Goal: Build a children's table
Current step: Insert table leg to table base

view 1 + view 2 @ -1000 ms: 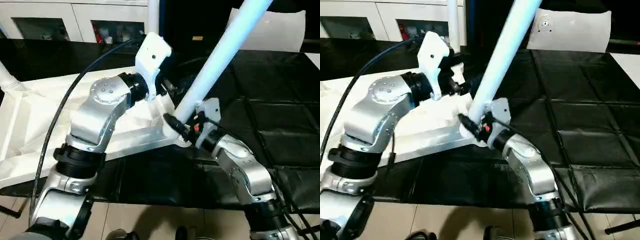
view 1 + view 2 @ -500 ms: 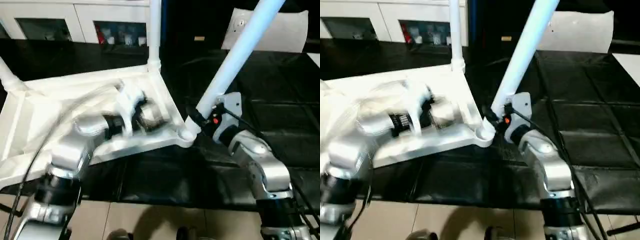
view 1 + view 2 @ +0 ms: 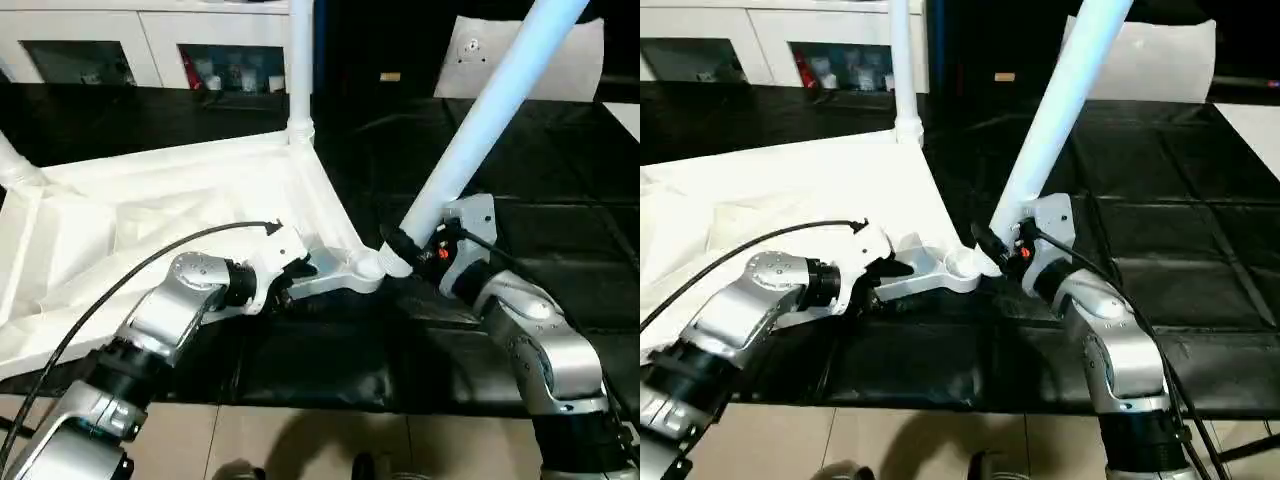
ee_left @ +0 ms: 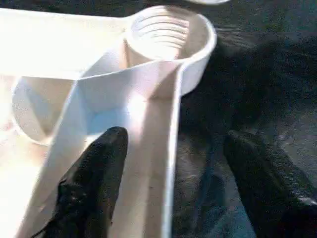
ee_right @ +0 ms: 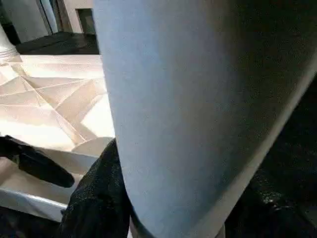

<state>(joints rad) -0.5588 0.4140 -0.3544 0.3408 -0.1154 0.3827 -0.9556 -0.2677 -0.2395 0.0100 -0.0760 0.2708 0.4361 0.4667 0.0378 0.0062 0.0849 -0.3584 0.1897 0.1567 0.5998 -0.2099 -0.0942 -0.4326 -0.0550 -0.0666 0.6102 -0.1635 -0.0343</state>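
A black quilted mat, stitched into large squares, covers the work surface. Behind its far edge stands a white cabinet with dark glass-fronted compartments; small bright items sit inside one, too small to make out. Right of the cabinet the background is dark, with a white panel propped against it. In front of the mat's near edge lies a pale tiled floor.
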